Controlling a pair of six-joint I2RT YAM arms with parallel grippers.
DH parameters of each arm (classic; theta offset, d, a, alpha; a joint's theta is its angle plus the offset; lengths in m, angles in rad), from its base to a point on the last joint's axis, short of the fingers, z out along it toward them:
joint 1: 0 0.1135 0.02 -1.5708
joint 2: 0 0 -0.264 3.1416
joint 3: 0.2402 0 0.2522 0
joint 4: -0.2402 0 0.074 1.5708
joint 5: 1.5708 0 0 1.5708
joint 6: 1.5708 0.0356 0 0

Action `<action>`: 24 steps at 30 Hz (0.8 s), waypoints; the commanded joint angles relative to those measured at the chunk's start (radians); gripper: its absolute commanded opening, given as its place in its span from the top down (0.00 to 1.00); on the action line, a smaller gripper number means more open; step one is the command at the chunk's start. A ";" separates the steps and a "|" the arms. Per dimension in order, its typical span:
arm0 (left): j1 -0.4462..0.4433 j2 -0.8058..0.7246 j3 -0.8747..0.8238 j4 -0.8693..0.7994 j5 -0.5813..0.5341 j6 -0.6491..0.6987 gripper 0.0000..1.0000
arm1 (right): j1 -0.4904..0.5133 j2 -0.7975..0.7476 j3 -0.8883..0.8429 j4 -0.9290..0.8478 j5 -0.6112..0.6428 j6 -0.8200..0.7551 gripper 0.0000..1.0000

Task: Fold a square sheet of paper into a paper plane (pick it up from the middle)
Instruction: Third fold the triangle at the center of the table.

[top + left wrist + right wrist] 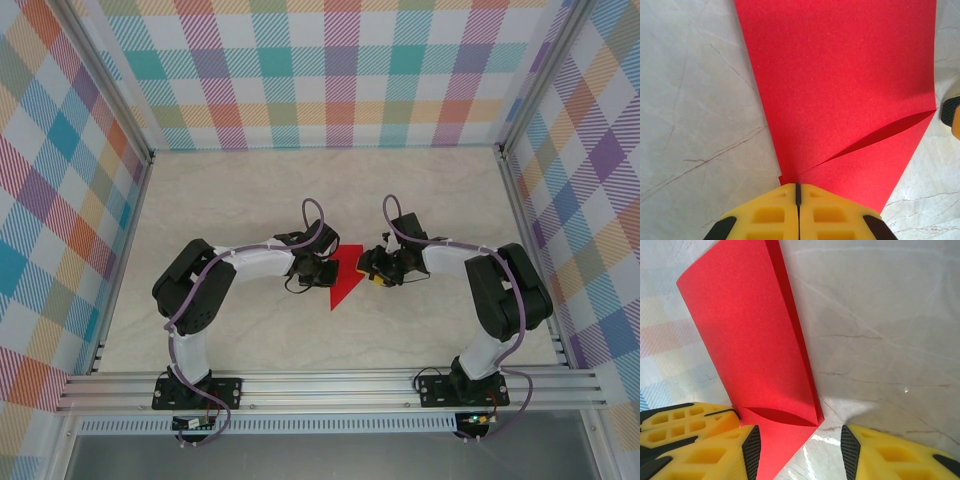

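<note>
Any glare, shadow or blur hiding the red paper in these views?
Top external: even light, sharp, no glare on the red paper. Left wrist: paper crisp, one dark shadow under its lifted fold. Right wrist: soft shadows across the table, small glare beside the paper's corner; paper unobscured.

Top camera looks down; close wrist cameras share the red sheet (840,75).
</note>
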 commanded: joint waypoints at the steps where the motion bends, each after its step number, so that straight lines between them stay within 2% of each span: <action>1: 0.007 -0.038 -0.004 0.000 0.014 0.024 0.94 | 0.001 -0.026 -0.026 0.017 -0.001 0.011 0.51; 11: 0.007 -0.057 -0.013 0.010 -0.003 0.013 0.91 | 0.001 0.015 -0.023 0.115 -0.163 0.009 0.51; 18: 0.008 -0.053 -0.017 0.012 -0.001 0.001 0.92 | 0.003 0.027 -0.017 0.129 -0.213 -0.025 0.54; 24: 0.007 -0.135 -0.043 0.015 0.000 -0.018 0.89 | 0.005 0.056 -0.002 0.093 -0.227 -0.112 0.60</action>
